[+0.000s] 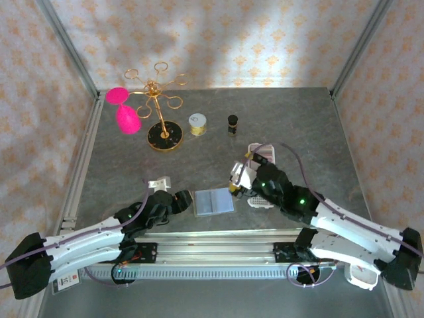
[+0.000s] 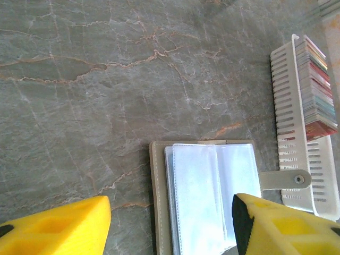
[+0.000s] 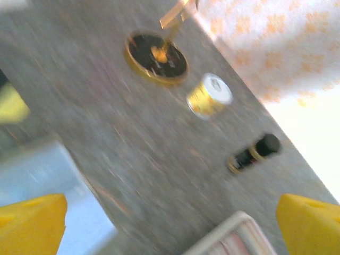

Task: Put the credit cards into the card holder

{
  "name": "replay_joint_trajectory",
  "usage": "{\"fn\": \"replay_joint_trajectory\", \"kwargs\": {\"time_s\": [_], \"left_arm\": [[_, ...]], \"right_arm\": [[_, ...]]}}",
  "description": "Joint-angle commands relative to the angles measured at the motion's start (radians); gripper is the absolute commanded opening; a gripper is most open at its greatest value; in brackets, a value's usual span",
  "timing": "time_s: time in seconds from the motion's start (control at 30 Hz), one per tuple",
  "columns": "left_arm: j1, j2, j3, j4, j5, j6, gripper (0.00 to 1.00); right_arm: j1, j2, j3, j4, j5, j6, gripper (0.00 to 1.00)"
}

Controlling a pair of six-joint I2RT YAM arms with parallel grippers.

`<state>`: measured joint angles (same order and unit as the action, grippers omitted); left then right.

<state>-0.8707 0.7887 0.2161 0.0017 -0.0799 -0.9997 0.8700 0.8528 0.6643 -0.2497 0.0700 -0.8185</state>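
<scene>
Left tool [image 2: 170, 215] and right tool [image 3: 171, 212] gape empty; card holder [image 2: 207, 186] cut off, right wrist view blurred.

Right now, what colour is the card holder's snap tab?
Grey-green snap tab, clearest from the left wrist.

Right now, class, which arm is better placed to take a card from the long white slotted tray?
Right, probably. The right gripper hangs open beside the long white slotted plastic tray holding the thin plastic cards on edge; the left gripper, also open, sits by the opened grey-green card holder, farther away.
</scene>
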Motion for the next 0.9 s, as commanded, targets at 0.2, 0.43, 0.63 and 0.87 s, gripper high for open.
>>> {"fn": "replay_joint_trajectory", "kwargs": {"time_s": [0.2, 0.43, 0.63, 0.87], "left_arm": [[0.001, 0.041, 0.020, 0.093, 0.045, 0.053, 0.62], [0.001, 0.047, 0.007, 0.104, 0.051, 0.068, 0.62], [0.001, 0.046, -0.001, 0.116, 0.063, 0.073, 0.62], [0.001, 0.048, -0.017, 0.142, 0.078, 0.058, 0.60]], "right_arm": [[-0.349, 0.063, -0.148, 0.080, -0.072, -0.555, 0.80], [-0.354, 0.148, -0.190, 0.191, -0.107, -0.603, 0.85], [-0.356, 0.218, -0.210, 0.280, -0.105, -0.615, 0.85], [-0.355, 0.277, -0.197, 0.281, -0.119, -0.616, 0.83]]}}
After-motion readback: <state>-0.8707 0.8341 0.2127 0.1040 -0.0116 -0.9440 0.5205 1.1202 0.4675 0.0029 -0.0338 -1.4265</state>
